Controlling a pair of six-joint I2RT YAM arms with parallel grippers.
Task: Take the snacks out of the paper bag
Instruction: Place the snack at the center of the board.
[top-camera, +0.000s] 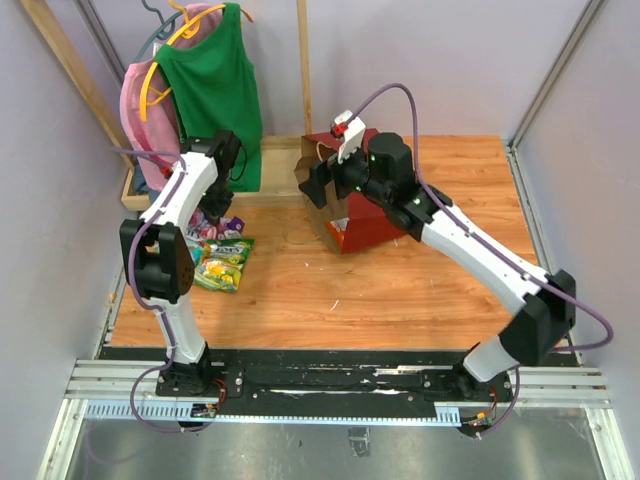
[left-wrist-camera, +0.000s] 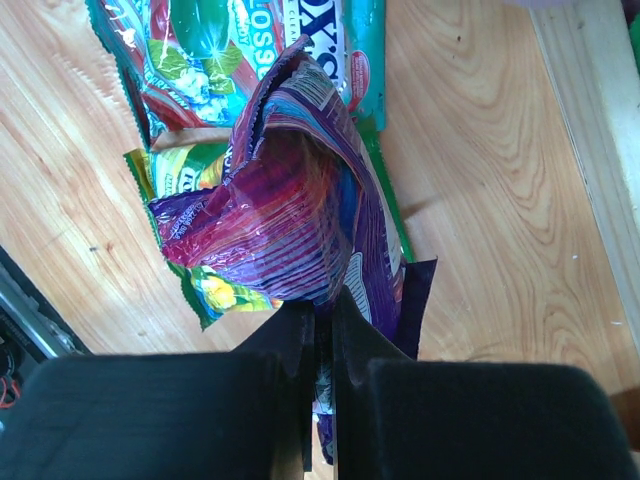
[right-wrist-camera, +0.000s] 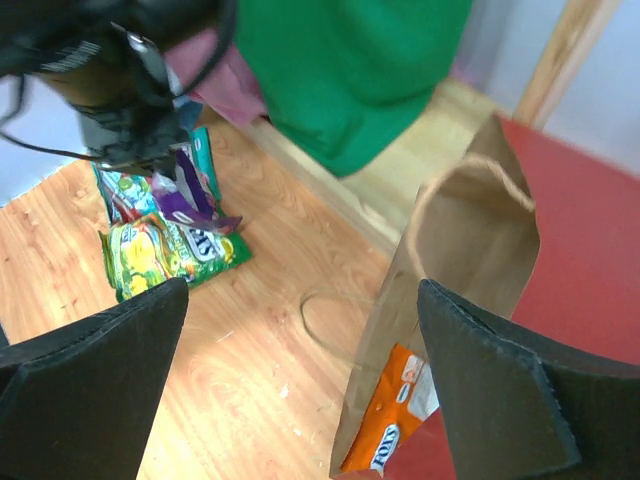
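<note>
Hovering at the mouth of the paper bag (top-camera: 368, 228), the right gripper (right-wrist-camera: 300, 290) is pictured with its jaws spread wide and nothing held between them. An orange packet (right-wrist-camera: 385, 430) is seen just inside the bag's brown lining, lower than the spread fingers and toward the right-hand one, but the next reach is judged to be to the left, away from the opening and toward the packet in the left gripper. The bag is set near the middle of the far edge of the tabletop (top-camera: 400, 300). It appears to be tipped, with its mouth turned toward the left edge, though its exact lie cannot be made out. The right arm is plainly the nearer. At the left edge, a purple candy bag (left-wrist-camera: 290, 210) is pinched by one end in the clenched left gripper (left-wrist-camera: 320, 310), above a green-yellow packet (top-camera: 222, 265) and other packets (left-wrist-camera: 230, 50) already laid on the wood. A green garment (top-camera: 210, 85) and a pink garment (top-camera: 140, 110) are hung at the far left corner.
</note>
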